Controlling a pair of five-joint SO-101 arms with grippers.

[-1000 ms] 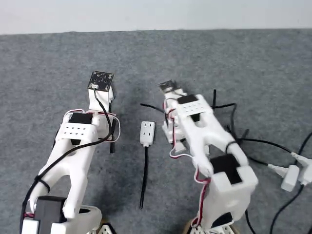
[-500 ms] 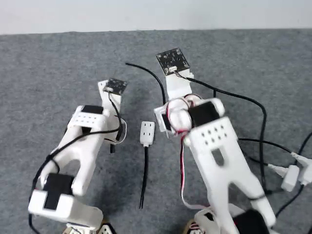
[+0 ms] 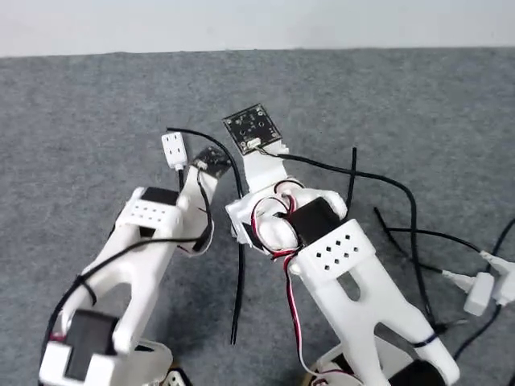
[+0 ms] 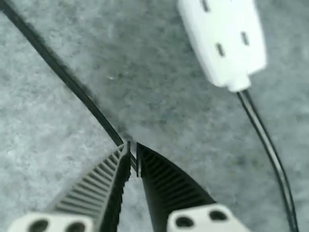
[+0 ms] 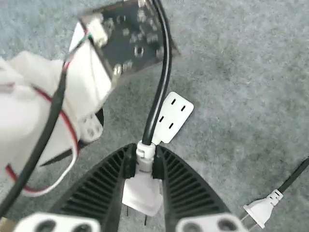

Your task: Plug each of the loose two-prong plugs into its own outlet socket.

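Grey carpeted counter [image 3: 80, 96]: the left gripper [image 4: 131, 153] pinches a black cord [image 4: 63, 77]; the right gripper [image 5: 143, 151] clamps a white plug [image 5: 141, 193] near the outlet socket [image 5: 171, 118].

Our left arm [image 3: 141, 241] and right arm [image 3: 354, 273]: white shells, black servos [image 3: 314, 217], red/black wire looms, bare camera boards [image 3: 253, 127]. Then left claw [image 4: 130, 154] and right claw [image 5: 143, 157]: black ribbed fingers [image 4: 96, 193], white screw-holed mounts.

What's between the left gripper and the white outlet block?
Bare grey carpet, in the left wrist view; the black cord in the left gripper runs away from the outlet block.
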